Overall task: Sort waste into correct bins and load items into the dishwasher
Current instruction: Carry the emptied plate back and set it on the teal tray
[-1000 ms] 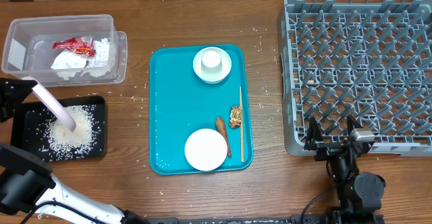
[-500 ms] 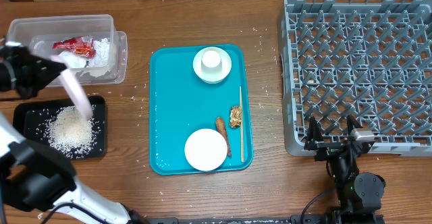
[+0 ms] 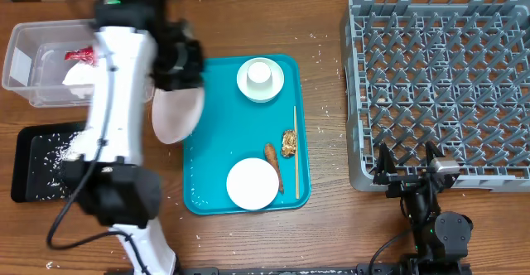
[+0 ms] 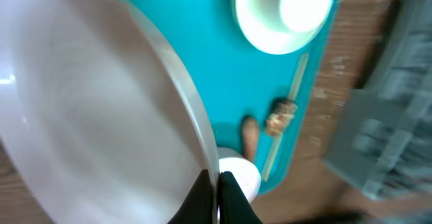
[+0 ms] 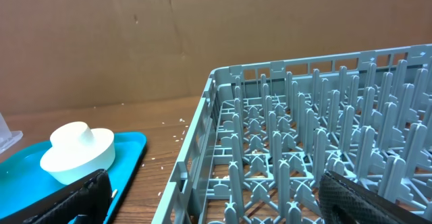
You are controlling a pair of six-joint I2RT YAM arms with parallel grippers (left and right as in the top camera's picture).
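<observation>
At the far left the clear tub [image 3: 25, 68] is standing on the table, and the red-and-white wrapper [image 3: 80, 55] and the crumpled white napkin [image 3: 79, 76] are lying inside it. Just in front of it the black tray [image 3: 29, 184] is holding the white rice grains [image 3: 54, 147], partly hidden by the left arm that is reaching over both bins. The left gripper [image 4: 216, 183] is pinching the rim of the large plate [image 3: 176, 113] with its fingers nearly together, and the plate is hanging over the left edge of the teal tray [image 3: 211, 142] and the wood beside it. On this tray, at the far end, the small cup [image 3: 260, 72] is sitting upside down in the small bowl [image 3: 260, 89]. At the near end the smaller plate [image 3: 252, 184] is lying flat. Just right of it are lying the orange carrot-like stick [image 3: 272, 153], the brown food bit [image 3: 289, 142] and a thin wooden stick [image 3: 296, 155]. Further right the grey dish rack [image 3: 439, 76] is filling the corner of the table with no dishes in it. The right gripper [image 3: 407, 166] is waiting at its near edge, its fingers [image 5: 77, 197] spread wide with nothing between them.
</observation>
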